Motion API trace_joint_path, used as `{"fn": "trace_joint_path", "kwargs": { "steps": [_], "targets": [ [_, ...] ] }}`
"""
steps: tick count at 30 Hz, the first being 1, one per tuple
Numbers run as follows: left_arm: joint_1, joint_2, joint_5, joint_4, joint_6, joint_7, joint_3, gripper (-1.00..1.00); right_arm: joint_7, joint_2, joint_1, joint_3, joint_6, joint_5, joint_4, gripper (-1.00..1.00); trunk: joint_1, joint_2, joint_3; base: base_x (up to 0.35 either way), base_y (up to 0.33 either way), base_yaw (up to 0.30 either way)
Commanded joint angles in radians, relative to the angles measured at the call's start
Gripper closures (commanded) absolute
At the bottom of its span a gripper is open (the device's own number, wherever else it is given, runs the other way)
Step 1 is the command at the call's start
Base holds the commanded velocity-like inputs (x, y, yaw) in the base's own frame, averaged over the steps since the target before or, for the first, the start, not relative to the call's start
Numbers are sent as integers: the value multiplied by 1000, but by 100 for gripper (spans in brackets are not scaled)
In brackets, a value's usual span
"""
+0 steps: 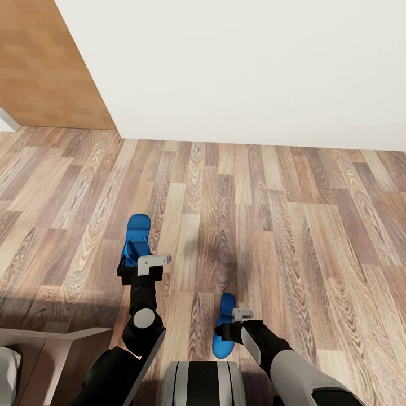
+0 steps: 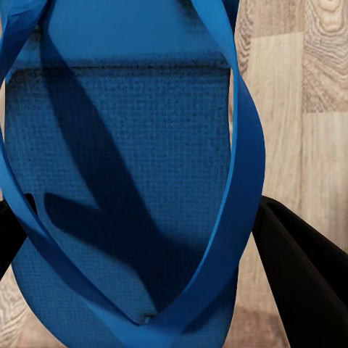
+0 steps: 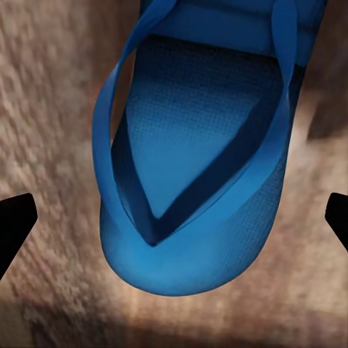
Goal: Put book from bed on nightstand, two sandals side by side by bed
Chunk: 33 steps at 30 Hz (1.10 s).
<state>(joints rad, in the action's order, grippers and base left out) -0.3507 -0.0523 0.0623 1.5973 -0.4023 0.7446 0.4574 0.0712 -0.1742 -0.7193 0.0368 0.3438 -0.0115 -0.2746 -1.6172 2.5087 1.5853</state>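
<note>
Closest to us, at 6 o'clock in the head view, is our own grey trunk [image 1: 203, 383]. At 7 o'clock a pale corner of something [image 1: 56, 344] pokes in, and we cannot tell what it is.

Just past the trunk, at 5 o'clock, our right gripper [image 1: 232, 322] hangs over the right sandal [image 1: 224, 332]. The sandal lies flat on the wood floor [image 1: 293, 237]. In the right wrist view the sandal [image 3: 196, 181] sits between the two black fingertips [image 3: 13, 221], which stand wide apart and do not touch it. So this gripper is wide open and holds nothing. We think it is lined up over the toe end so it can come down for a grab.

A bit farther, at 7 o'clock, our left gripper [image 1: 140, 269] is on the left sandal [image 1: 137, 241]. In the left wrist view the blue strap [image 2: 243, 188] loops right beside one black finger [image 2: 304, 268]. The fingers look close around the sandal [image 2: 123, 167], but we cannot tell if they pinch it or only sit near it.

The two sandals are near each other, but one lies farther from us than the other, so they are not side by side yet.

Farthest away, at 12 o'clock, is the white wall [image 1: 254, 67]. At 10 o'clock is a light wooden door [image 1: 51, 67].
</note>
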Motion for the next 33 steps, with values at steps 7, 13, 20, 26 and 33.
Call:
{"fn": "trace_joint_path", "kwargs": {
  "steps": [7,13,20,26,33],
  "targets": [
    [-1,0,8,1,-9,4,1,100,2,0,0,3,6,-1,-3,-100,0,0,1,0,0,0],
    [-1,0,8,0,-9,4,1,100,2,0,0,3,6,-1,-5,-100,0,0,1,0,0,0],
    [-1,0,11,1,-8,4,1,100,2,0,0,3,6,-1,-7,-100,0,0,1,0,0,0],
    [-1,0,11,1,-7,4,1,100,2,0,0,3,6,-1,-8,-100,0,0,1,0,0,0],
    [-1,0,11,0,-7,4,1,100,3,0,0,3,6,-1,-9,-100,0,0,1,0,0,0]
  ]
}}
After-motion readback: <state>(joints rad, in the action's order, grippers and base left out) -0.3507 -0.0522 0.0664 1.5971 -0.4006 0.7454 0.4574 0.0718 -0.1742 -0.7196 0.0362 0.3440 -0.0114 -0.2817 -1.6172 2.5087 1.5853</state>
